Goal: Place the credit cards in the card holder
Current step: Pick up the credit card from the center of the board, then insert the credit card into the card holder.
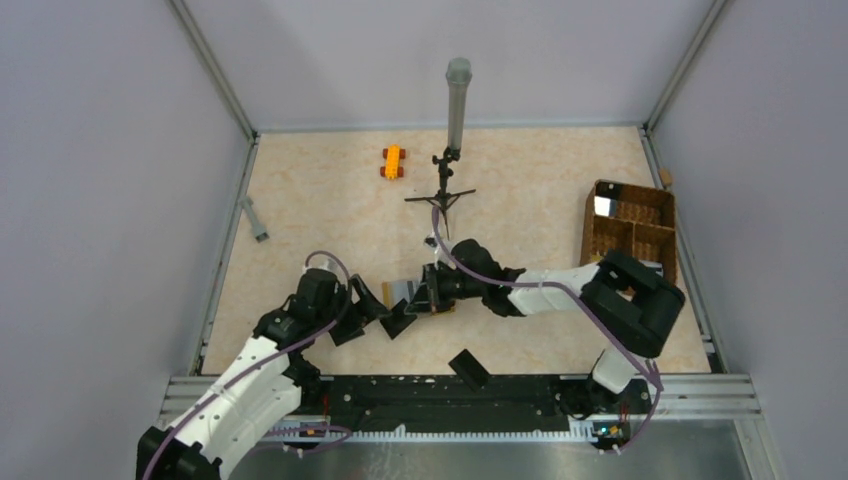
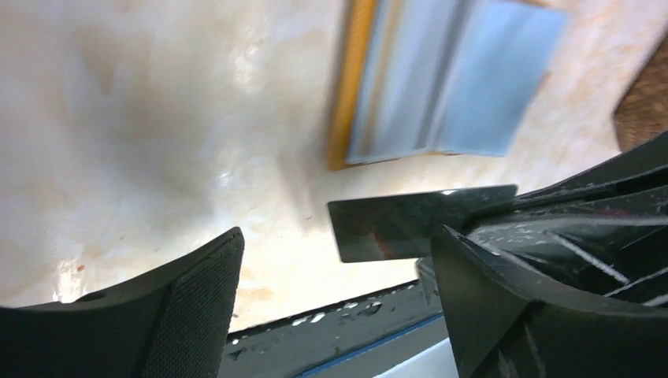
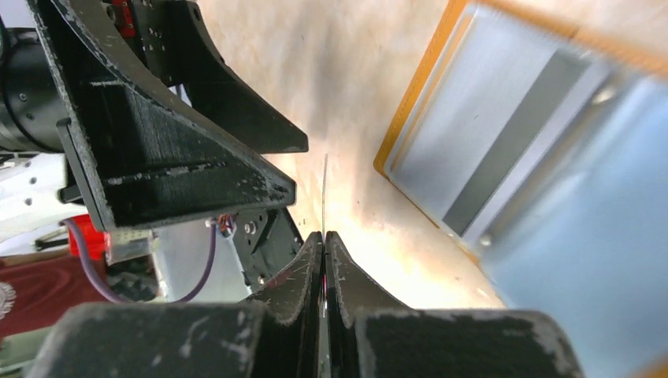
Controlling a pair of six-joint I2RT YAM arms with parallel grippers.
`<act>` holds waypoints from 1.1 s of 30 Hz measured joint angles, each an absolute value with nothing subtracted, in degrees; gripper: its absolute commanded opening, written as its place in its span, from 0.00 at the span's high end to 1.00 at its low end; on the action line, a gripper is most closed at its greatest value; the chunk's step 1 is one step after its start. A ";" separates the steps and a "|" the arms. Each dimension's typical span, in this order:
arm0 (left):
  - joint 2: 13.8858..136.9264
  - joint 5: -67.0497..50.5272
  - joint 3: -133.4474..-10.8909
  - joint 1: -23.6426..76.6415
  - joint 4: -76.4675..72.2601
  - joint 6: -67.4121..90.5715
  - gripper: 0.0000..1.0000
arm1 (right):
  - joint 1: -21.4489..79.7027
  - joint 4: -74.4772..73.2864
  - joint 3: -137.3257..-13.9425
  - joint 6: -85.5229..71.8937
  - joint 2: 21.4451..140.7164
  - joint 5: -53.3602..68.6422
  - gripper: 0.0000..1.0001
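The card holder (image 1: pixel 443 309) lies open on the table between both grippers, its orange rim showing in the left wrist view (image 2: pixel 346 102) and the right wrist view (image 3: pixel 410 102). Pale blue-grey surfaces (image 2: pixel 473 79) fill its inside; I cannot tell card from lining. My right gripper (image 1: pixel 424 298) (image 3: pixel 324 236) is shut on a thin card held on edge (image 3: pixel 324 193). The card looks dark and glossy from the left wrist (image 2: pixel 410 224) and hangs just beside the holder's near edge. My left gripper (image 1: pixel 372 314) (image 2: pixel 339 260) is open and empty, close to that card.
A small orange toy car (image 1: pixel 392 161) and a tripod stand with a grey tube (image 1: pixel 456 105) stand at the back. A brown wicker basket (image 1: pixel 630 230) is at the right. A dark flat piece (image 1: pixel 468 367) lies at the near edge, and a grey strip (image 1: pixel 255 220) at the left.
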State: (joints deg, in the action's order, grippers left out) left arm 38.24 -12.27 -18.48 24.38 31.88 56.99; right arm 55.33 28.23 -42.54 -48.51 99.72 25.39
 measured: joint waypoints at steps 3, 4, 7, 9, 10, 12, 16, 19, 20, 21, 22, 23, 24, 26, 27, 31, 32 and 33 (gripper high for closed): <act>37.69 -11.25 -22.59 24.36 31.75 53.01 0.09 | 51.79 22.33 -42.57 -44.12 92.92 26.68 1.00; 37.47 -11.33 -23.99 24.36 31.16 51.18 0.09 | 50.39 19.75 -42.87 -42.30 90.65 27.62 1.00; 37.28 -13.98 -27.11 24.36 28.29 45.67 0.10 | 47.16 12.69 -45.06 -36.45 86.04 31.40 1.00; 37.82 -18.96 -28.60 24.36 25.12 41.47 0.11 | 45.78 7.09 -47.51 -32.18 84.03 34.41 1.00; 38.24 -21.37 -29.04 24.36 23.88 40.12 0.12 | 45.47 4.32 -48.77 -30.09 83.22 36.05 1.00; 39.48 -27.33 -29.82 24.36 20.95 38.00 0.12 | 45.36 0.23 -50.68 -26.89 82.02 39.42 1.00; 42.54 -37.91 -31.07 24.43 17.08 34.39 0.16 | 45.36 -5.65 -52.80 -22.55 79.94 46.54 1.00; 43.44 -44.53 -31.20 24.43 15.92 32.93 0.30 | 45.36 -7.94 -53.06 -20.91 79.09 50.06 1.00; 43.77 -46.68 -31.20 24.45 15.44 32.75 0.34 | 45.36 -8.64 -53.08 -20.47 79.02 51.29 1.00; 44.10 -48.14 -31.20 24.51 15.07 32.73 0.37 | 45.36 -9.32 -53.15 -20.08 79.05 52.23 1.00; 44.51 -49.78 -31.20 24.64 14.83 32.53 0.40 | 45.36 -10.13 -53.36 -19.86 79.07 53.10 1.00; 44.86 -50.94 -31.20 24.82 14.72 32.38 0.41 | 45.34 -10.39 -53.43 -19.55 79.09 53.76 1.00; 45.28 -52.25 -31.20 25.12 14.70 32.01 0.43 | 45.36 -10.55 -53.54 -19.46 79.09 54.19 1.00; 45.74 -53.82 -31.20 25.80 14.79 31.48 0.44 | 45.34 -10.74 -53.80 -19.25 79.20 54.94 1.00; 45.91 -54.48 -31.20 26.17 14.81 31.31 0.45 | 45.34 -10.74 -53.80 -19.25 79.22 55.31 1.00; 46.30 -55.29 -31.20 27.83 14.83 30.85 0.53 | 45.34 -10.44 -53.80 -19.35 79.53 56.10 1.00; 46.52 -55.33 -31.20 28.34 14.81 30.76 0.56 | 45.34 -10.20 -53.80 -19.49 79.64 56.27 1.00; 46.85 -55.35 -31.20 28.95 14.74 30.72 0.60 | 45.34 -10.07 -53.80 -19.53 79.72 56.36 1.00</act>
State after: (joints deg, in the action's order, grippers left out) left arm 46.85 -55.35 -31.20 28.95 14.74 30.72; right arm 45.34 -10.07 -53.80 -19.53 79.72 56.36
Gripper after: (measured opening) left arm 0.480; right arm 0.004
